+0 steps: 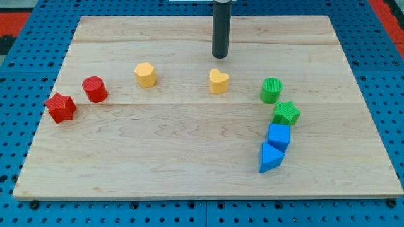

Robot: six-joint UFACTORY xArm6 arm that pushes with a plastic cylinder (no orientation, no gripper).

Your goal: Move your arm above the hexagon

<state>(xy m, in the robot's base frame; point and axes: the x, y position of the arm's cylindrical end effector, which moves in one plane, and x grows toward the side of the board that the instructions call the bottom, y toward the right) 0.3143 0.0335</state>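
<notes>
The yellow hexagon block (145, 74) sits on the wooden board (189, 157) left of centre, towards the view's top. My tip (219, 57) is the lower end of a dark rod coming down from the view's top. It stands well to the right of the hexagon and just above the yellow heart block (218, 81), with a small gap between them.
A red cylinder (95, 89) and a red star (60, 107) lie at the left. At the right are a green cylinder (271, 90), a green star (286, 113), a blue cube (278, 136) and a blue triangular block (271, 157).
</notes>
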